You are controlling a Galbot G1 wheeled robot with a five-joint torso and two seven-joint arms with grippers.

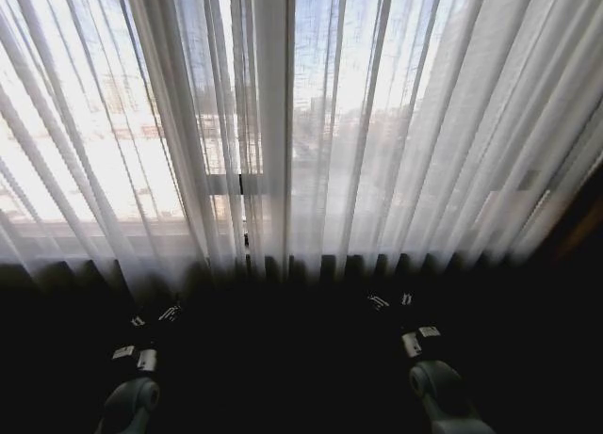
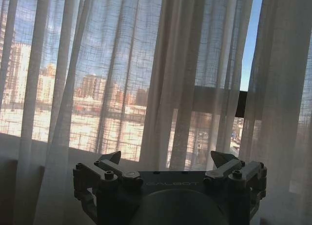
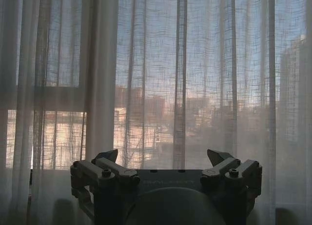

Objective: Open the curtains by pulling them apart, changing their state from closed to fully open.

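The left pincer (image 2: pixel 166 162) sits low at the left, short of the curtains (image 1: pixel 377 123), its fingers (image 2: pixel 111 159) spread apart with nothing between them. The curtains hang across the whole window ahead, sheer and pleated, their two panels meeting near the middle with a narrow slit where the dark window frame (image 1: pixel 241 184) shows through. City buildings (image 2: pixel 92 91) glow behind the fabric. The right pincer (image 3: pixel 165 159) sits low at the right, also short of the curtains, fingers wide apart and holding nothing.
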